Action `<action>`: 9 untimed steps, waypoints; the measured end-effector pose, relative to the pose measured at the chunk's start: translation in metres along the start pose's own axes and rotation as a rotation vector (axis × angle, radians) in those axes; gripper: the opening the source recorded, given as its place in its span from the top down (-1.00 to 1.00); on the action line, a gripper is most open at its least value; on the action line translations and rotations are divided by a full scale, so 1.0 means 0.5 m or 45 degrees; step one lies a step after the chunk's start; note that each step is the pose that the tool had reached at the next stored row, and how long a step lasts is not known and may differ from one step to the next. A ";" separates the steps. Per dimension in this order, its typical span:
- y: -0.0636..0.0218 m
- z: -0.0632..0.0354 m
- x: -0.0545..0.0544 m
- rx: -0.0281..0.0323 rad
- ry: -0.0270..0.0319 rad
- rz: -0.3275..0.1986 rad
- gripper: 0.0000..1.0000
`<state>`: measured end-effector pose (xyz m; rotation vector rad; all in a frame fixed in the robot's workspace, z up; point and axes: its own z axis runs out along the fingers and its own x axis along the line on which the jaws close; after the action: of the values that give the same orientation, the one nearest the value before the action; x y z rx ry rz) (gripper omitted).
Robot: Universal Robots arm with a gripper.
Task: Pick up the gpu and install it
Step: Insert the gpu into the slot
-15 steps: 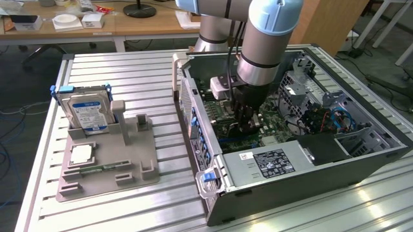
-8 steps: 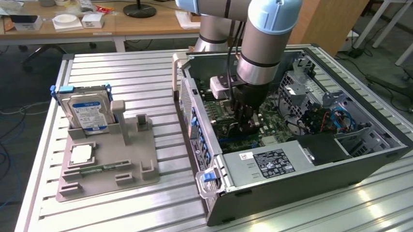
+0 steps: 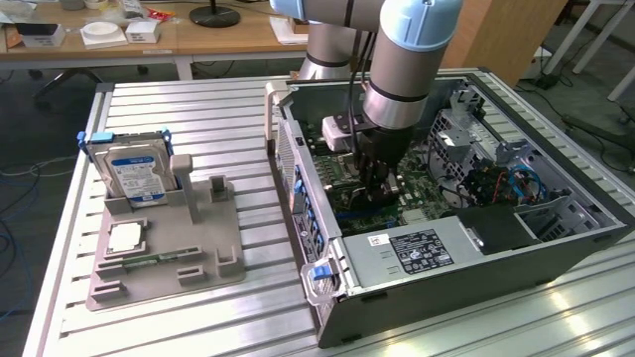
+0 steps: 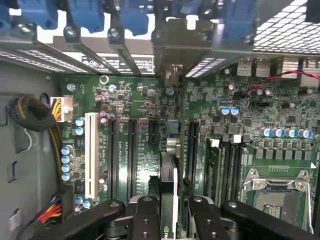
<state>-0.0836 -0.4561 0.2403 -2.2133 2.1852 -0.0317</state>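
Item: gripper [image 3: 380, 195], black, on the grey and pale-blue arm, reaching down inside the open computer case [image 3: 585, 245] lying on the slatted aluminium table [image 3: 198, 111]. Its jaws are standing narrow, clamping the gpu [image 4: 168, 192] between the two fingers [image 4: 146, 220].

Item: gpu, a thin dark card seen edge-on, standing upright over the green motherboard [image 4: 145, 160], lining up with one of the long black expansion slots; its metal bracket [image 4: 182, 40] is sitting at the case's rear slot openings, among the blue retaining clips [image 4: 134, 15].

Item: grey parts holder [image 3: 163, 256], lying on the table toward the exterior view's left, carrying the hard drive [image 3: 134, 171] with its blue-white label and a green memory stick [image 3: 149, 260].
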 end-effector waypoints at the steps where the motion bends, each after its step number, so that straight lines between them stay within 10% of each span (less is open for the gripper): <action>1: 0.000 0.000 -0.001 -0.0001 -0.0003 0.000 0.47; 9: 0.002 0.001 -0.001 0.0001 -0.0010 0.000 0.47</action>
<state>-0.0845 -0.4556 0.2397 -2.2132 2.1844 -0.0310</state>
